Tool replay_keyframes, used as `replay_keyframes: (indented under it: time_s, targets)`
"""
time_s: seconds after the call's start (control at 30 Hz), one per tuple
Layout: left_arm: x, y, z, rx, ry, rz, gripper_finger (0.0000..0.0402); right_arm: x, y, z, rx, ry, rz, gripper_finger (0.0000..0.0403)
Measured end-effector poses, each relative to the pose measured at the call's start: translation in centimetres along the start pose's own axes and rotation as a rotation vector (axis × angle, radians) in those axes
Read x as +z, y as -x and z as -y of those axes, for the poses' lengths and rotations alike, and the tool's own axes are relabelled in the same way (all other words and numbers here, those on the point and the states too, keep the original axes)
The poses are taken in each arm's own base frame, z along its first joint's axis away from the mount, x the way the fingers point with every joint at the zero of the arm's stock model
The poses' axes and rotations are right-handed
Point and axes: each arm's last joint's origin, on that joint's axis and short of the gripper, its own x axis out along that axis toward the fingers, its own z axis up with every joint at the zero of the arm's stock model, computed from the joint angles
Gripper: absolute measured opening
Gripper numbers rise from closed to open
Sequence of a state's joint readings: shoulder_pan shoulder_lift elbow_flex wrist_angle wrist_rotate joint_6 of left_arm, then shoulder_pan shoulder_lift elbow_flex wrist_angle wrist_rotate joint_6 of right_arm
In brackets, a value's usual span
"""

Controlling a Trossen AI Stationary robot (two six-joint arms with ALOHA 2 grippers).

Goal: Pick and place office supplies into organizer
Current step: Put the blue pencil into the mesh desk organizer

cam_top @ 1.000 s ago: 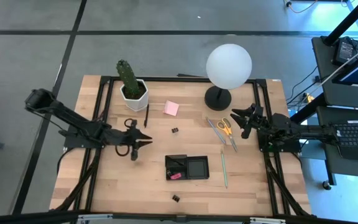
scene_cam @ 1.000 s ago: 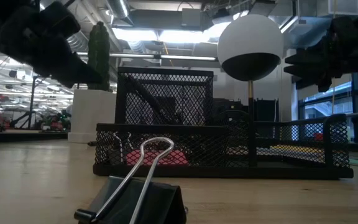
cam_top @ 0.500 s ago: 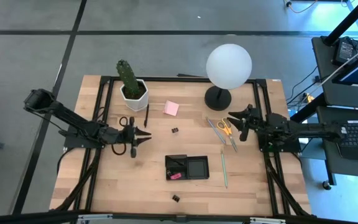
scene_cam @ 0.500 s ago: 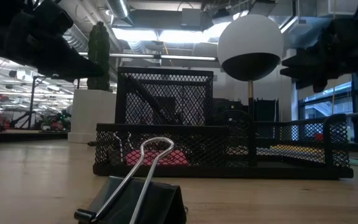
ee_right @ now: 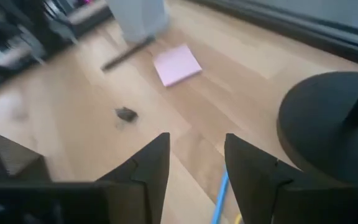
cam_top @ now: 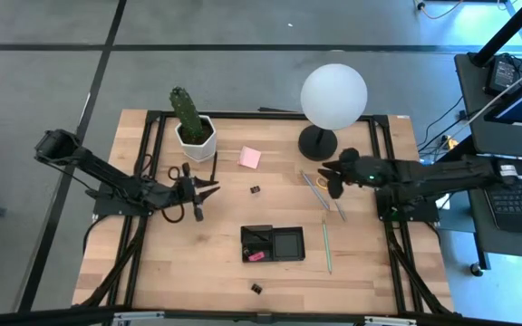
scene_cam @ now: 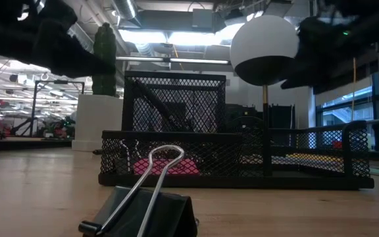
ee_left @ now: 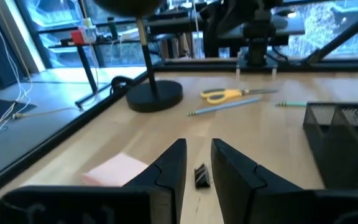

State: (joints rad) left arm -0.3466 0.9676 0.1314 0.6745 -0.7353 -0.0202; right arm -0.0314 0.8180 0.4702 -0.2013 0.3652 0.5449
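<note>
The black mesh organizer (cam_top: 273, 243) (scene_cam: 235, 158) sits near the table's middle, with a pink eraser (cam_top: 255, 256) and a dark pen in it. On the table lie a pink sticky pad (cam_top: 249, 158) (ee_right: 177, 64), a black pen (cam_top: 214, 167), yellow-handled scissors (cam_top: 331, 186) (ee_left: 229, 94), a green pencil (cam_top: 326, 243) and two binder clips (cam_top: 255, 189) (cam_top: 256, 288). My left gripper (cam_top: 205, 190) (ee_left: 197, 163) hovers open left of the middle clip (ee_left: 201, 176). My right gripper (cam_top: 330, 177) (ee_right: 194, 158) is open above the scissors' handles.
A potted cactus (cam_top: 191, 118) stands at the far left of the table. A white globe lamp (cam_top: 333, 95) on a round black base (cam_top: 317, 142) (ee_right: 334, 124) stands just beyond my right gripper. Bare wood lies left of the organizer.
My right gripper has moved toward the table's left, from beside the scissors to over their handles. My left gripper has shifted a little toward the far edge. No object has moved.
</note>
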Motion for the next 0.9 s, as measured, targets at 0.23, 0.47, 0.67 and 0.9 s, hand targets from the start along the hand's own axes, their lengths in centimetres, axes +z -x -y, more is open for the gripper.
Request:
replay_keyframes:
  time_s: [0.23,0.47,0.67,0.9]
  targets:
    - [0.1,0.0,0.0,0.0,0.008,0.008,0.0068,2.3,-3.2,-2.0,-0.112,0.047,-0.139,0.0154]
    - [0.1,0.0,0.0,-0.001,0.009,0.008,0.007,2.1,-7.3,-2.2,-0.219,0.069,-0.252,0.0154]
    - [0.0,0.0,0.2,-0.055,0.013,0.0,0.0066,0.0,-10.3,-1.3,-0.308,0.076,-0.365,0.0154]
    - [0.0,0.0,0.2,-0.068,0.03,-0.001,0.0067,-1.7,-12.8,-1.0,-0.333,0.089,-0.397,0.0154]
